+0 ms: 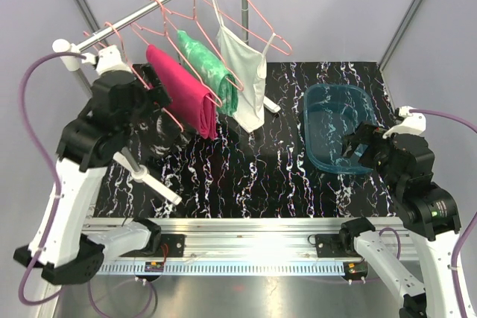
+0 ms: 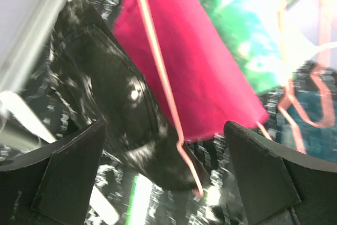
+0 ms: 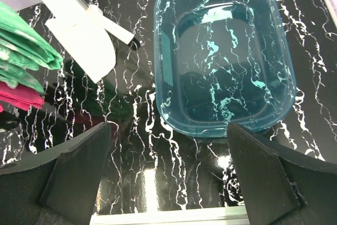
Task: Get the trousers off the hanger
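Overhead view: rail [image 1: 156, 1] runs across the back of the counter [image 1: 283, 184] with four garments in a row, each on a pink wire hanger [image 1: 250, 24].
- From the left arm's side: black speckled trousers [image 2: 110, 98], pink trousers [image 1: 182, 94], green mottled trousers [image 1: 209, 68], white tank top [image 1: 246, 72].
- The black pair is almost wholly hidden behind the left arm in this view. Only the left wrist view shows it properly, draped over its hanger bar just beside the pink pair.
- The blue bin [image 1: 332, 94] stands on the counter to the right, well apart from the garments. The right wrist view also shows its inside, which holds nothing.

Left tool [image 2: 164, 146]: raised to the rail's left end, fingers spread as wide as they go.
- The lower fold of the black trousers and the hanger's bottom corner sit between the fingers.
- Nothing is gripped. Whether a finger touches the cloth cannot be told.

Right tool [image 3: 169, 130]: fully spread and empty, hovering over the counter at the bin's near edge.
- The hems of the green and pink pairs show at the left margin of the right wrist view.

Count: three trousers, all on hangers; one tank top; one bin; two tools.
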Robot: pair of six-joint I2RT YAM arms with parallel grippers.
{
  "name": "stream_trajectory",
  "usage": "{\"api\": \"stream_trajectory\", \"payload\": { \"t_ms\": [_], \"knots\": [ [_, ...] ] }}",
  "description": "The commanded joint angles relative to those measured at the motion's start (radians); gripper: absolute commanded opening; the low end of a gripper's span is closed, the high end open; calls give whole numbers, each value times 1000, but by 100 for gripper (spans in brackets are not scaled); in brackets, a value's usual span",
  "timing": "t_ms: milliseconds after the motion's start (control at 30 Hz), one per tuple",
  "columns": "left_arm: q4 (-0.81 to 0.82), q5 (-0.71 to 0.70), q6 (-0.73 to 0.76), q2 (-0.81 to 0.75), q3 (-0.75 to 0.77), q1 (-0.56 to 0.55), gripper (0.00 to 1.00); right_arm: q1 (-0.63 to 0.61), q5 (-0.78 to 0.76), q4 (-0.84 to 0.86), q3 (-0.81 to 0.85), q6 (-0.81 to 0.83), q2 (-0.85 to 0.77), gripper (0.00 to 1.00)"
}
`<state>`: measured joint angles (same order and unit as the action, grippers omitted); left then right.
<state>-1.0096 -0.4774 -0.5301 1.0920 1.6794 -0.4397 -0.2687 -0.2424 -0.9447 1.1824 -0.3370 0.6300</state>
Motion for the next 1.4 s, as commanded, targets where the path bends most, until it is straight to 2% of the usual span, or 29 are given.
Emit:
{"api": "stream_trajectory", "payload": {
  "t_ms": [0, 100, 167, 300, 433, 467, 500, 667, 733, 767, 967, 1133, 1367],
  "knots": [
    [-15, -234, 42, 54, 46, -50, 95, -4, 35, 49, -10, -23, -4, 100],
    [-27, -340, 42, 103, 45, -63, 87, -4, 49, 44, -15, -30, -7, 99],
    [-26, -397, 45, 123, 37, -65, 77, -4, 58, 40, -24, -31, -13, 100],
    [-1, -425, 50, 141, 8, -65, 56, -4, 61, 37, -36, -30, -21, 100],
    [5, -429, 48, 170, 5, -65, 45, -6, 66, 38, -43, -30, -24, 99],
    [5, -429, 45, 175, 8, -65, 35, -6, 66, 38, -46, -31, -24, 99],
    [5, -429, 42, 181, 11, -67, 30, -6, 66, 38, -46, -31, -27, 99],
    [0, -431, 32, 172, 26, -70, 22, -4, 66, 41, -55, -30, -27, 100],
    [-20, -444, 6, 158, 46, -71, 3, -6, 72, 46, -59, -31, -26, 99],
    [-24, -449, -5, 152, 49, -71, 0, -6, 74, 47, -61, -31, -24, 99],
    [60, -432, -15, 59, 57, -73, 0, -4, 94, 58, -64, -39, -24, 99],
    [104, -412, 50, 71, 172, -80, 0, -4, 123, 61, -64, -53, -27, 100],
    [152, -363, 96, 59, 241, -99, 0, -4, 127, 50, -61, -60, -33, 100]
  ]
}}
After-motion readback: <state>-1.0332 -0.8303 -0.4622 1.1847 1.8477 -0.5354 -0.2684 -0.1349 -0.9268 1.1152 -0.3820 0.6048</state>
